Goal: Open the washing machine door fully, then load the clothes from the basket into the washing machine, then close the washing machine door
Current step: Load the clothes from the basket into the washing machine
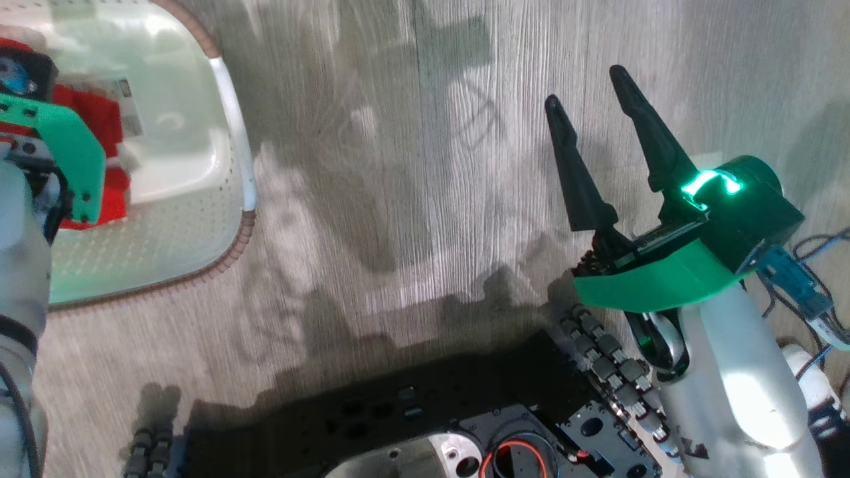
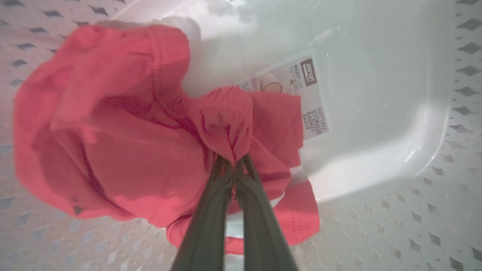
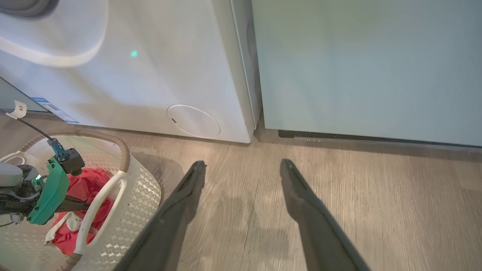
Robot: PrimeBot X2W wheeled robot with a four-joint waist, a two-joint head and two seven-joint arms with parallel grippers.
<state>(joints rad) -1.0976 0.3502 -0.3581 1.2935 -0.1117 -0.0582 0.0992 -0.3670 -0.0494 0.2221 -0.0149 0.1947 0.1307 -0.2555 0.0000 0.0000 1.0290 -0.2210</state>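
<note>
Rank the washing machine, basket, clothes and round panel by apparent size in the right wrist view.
1. washing machine
2. basket
3. clothes and round panel: about alike. The clothes are partly hidden and nearer the camera, so these two stay unranked.

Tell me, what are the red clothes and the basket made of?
The clothes look like soft matte cloth: they fold and bunch where the left claw pinches them. The basket looks like shiny cream plastic: smooth glare on its base, moulded holes in its walls.
</note>
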